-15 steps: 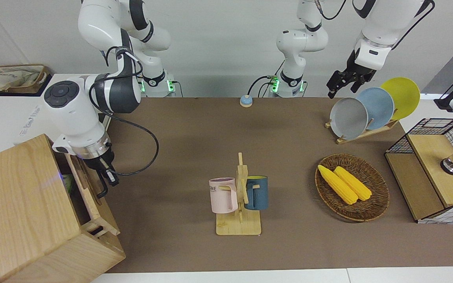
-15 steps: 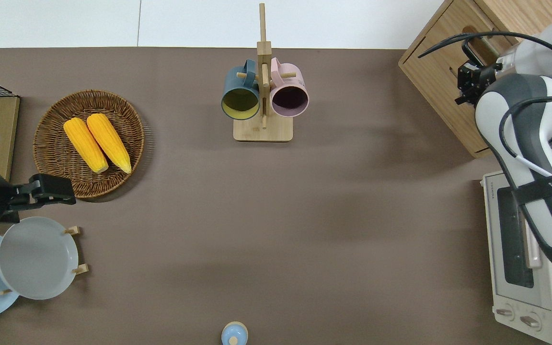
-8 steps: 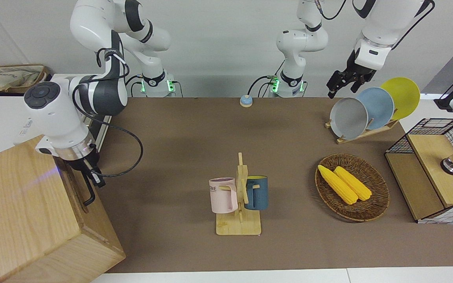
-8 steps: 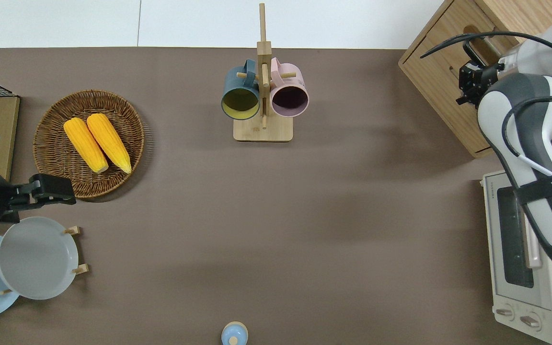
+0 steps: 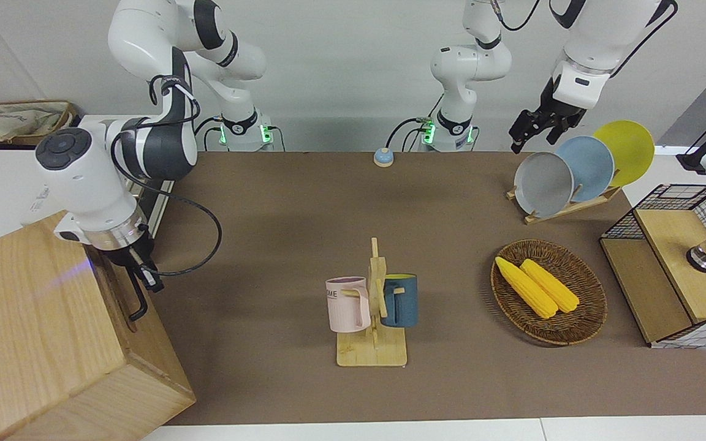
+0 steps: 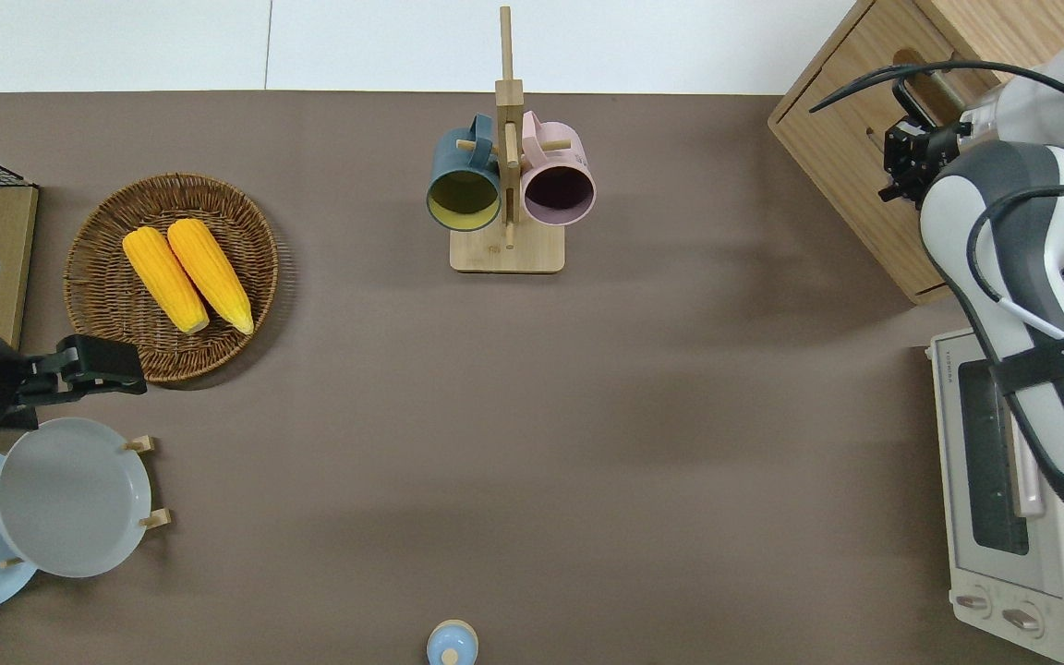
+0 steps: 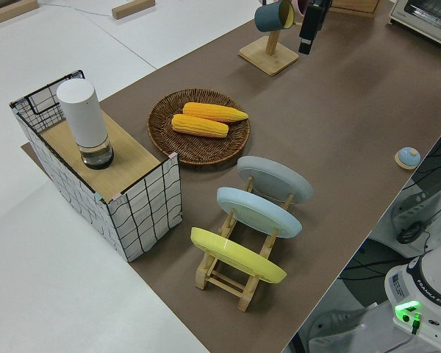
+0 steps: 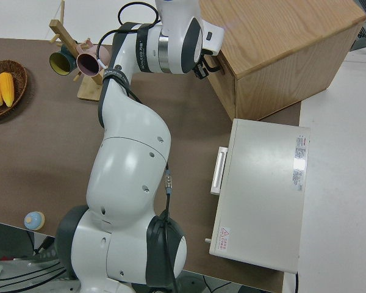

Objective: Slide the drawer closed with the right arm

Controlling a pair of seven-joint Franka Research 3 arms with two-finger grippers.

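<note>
Front view first, working across from the right arm's end: the drawer (image 5: pixel 121 288) is sitting flush in the wooden box (image 5: pixel 34 331), where a second ago it was standing well out with its inside showing. The right gripper (image 5: pixel 144 277) is resting against the black loop handle (image 5: pixel 138 303), barely moved over the last half second, so the push looks finished. I cannot tell how its jaws stand or whether they grip the handle. Mid-table, the mug rack (image 5: pixel 374 318) is standing untouched, then the corn basket (image 5: pixel 549 293) and plate rack (image 5: pixel 573 171). The left arm is parked, its jaws wide open. By my reading, only backing off remains.
</note>
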